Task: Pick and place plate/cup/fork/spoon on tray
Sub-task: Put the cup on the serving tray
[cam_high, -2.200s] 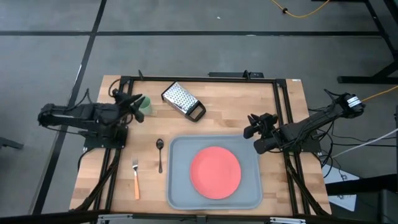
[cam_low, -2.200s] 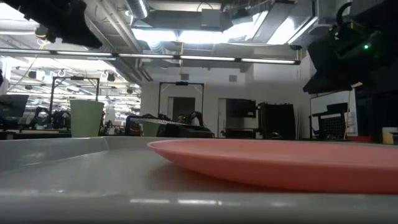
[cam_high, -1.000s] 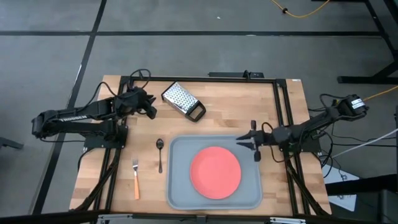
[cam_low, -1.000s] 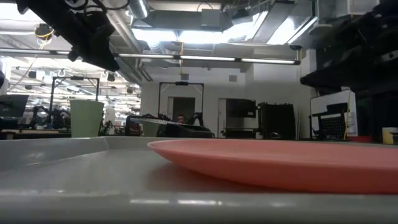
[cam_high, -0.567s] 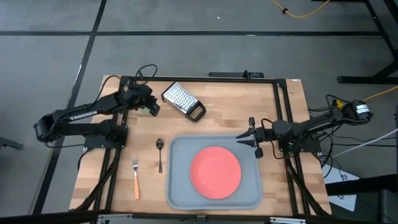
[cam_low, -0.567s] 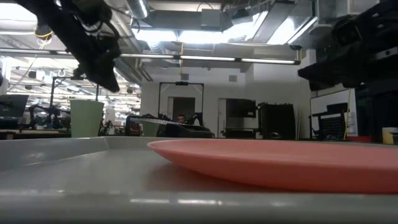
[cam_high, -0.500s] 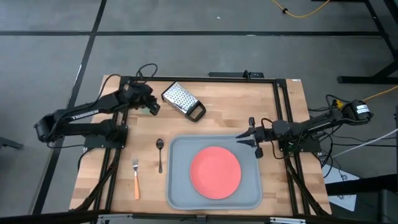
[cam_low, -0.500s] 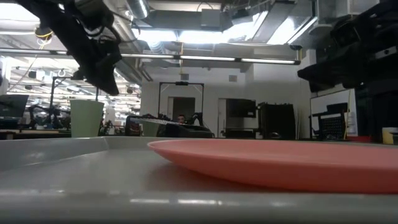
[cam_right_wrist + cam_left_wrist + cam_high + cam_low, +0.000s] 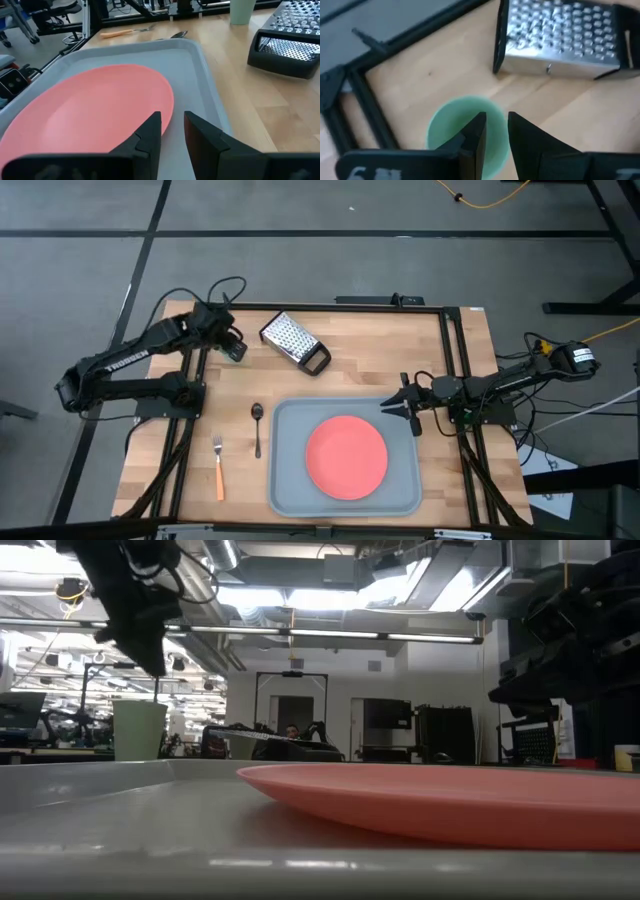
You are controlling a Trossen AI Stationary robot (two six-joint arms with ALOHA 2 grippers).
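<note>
The cup (image 9: 467, 131) stands on the table's far left corner, just beside the grater (image 9: 294, 341), well apart from the tray (image 9: 288, 480). The left gripper (image 9: 495, 131) has swung over it and now hangs directly above, fingers slightly parted, nothing held: likely the next pick. The plate (image 9: 346, 457) already lies on the tray; the right gripper (image 9: 405, 404) waits at the tray's far right corner, narrowly parted, empty.

Pink-red plate (image 9: 346, 458), grey-blue tray (image 9: 290, 480), green cup (image 9: 462, 127), perforated silver grater (image 9: 291, 340).
</note>
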